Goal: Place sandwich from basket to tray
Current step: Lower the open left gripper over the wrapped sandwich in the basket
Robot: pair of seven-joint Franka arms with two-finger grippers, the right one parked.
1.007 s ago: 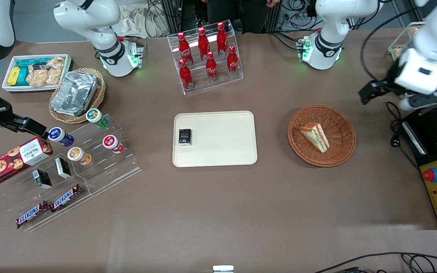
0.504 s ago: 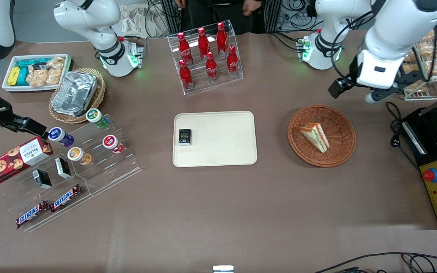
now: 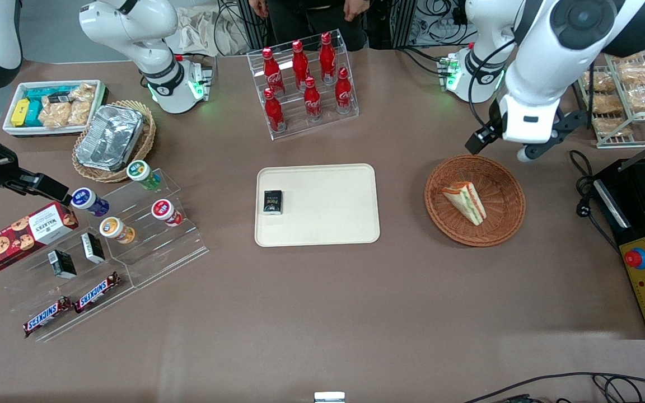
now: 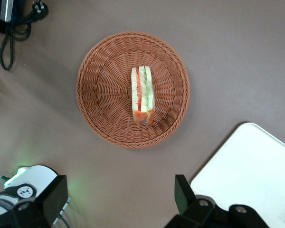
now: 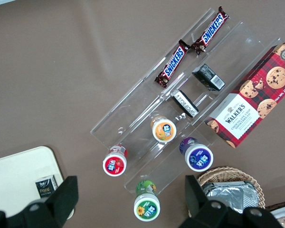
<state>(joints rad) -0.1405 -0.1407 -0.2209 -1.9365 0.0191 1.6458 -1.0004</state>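
Since half second ago, gripper (image 4: 118, 197) shifts from working arm's end of table toward basket (image 3: 475, 200), now hovers high above table just off basket rim, farther from front camera. Fingers (image 4: 182, 192) spread apart, nothing between. Sandwich (image 3: 465, 202) lies in basket, below gripper, untouched. Tray (image 3: 317, 205) well apart, holds small dark packet (image 3: 272, 202).

Gripper (image 4: 118, 199) hangs above the table, farther from the front camera than the basket (image 3: 510, 224), fingers spread wide. Sandwich (image 3: 465, 202) lies alone in the basket at center right of the front view; nothing over it. Bare brown table between basket and tray (image 3: 333, 224). Tray mostly bare; small black box (image 3: 272, 202) sits at its end toward the parked arm. Bottle rack (image 3: 303, 84), upper center, stands well apart from tray.
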